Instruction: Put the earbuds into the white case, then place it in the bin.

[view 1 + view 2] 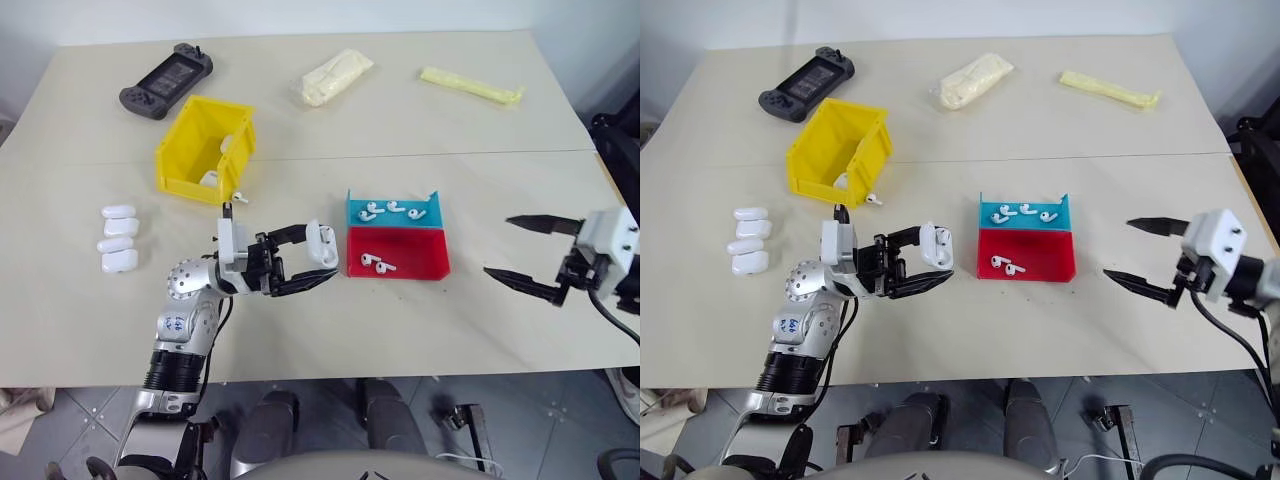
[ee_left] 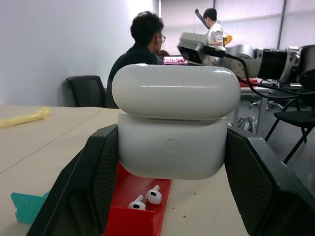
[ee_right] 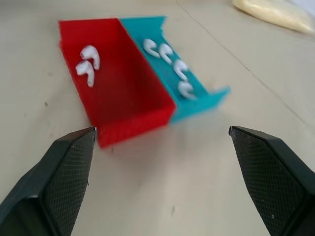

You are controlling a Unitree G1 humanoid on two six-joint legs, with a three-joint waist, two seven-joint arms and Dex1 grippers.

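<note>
Looking down from the head views: a pale table (image 1: 420, 330), grey tiled floor below its near edge. The left pincer (image 1: 312, 262) is pinching the white case (image 1: 324, 244), lifted off the table. Just past its fingertips sit a red tray (image 1: 400, 258) and, touching it behind, a blue tray (image 1: 392, 217); two earbuds (image 1: 376, 263) lie in the red one, four in the blue. The yellow bin (image 1: 190, 160) stands behind the left pincer, white pieces inside hard to make out, one earbud loose at its front corner. Four spare cases (image 1: 118, 240) lie in a column to the left of the wrist. The right pincer (image 1: 525, 250) hangs spread wide, nothing between its fingers, well to the side of the trays. Far off: a game controller (image 1: 165, 80), a cream packet (image 1: 336, 76), a yellow strip (image 1: 472, 86).

Left wrist view: the case blocks most of the table; its lid looks slightly raised. Two people sit behind, with office chairs.

Right wrist view: both trays ahead of the spread fingers (image 3: 69, 172), blue tray's far end blurred.
</note>
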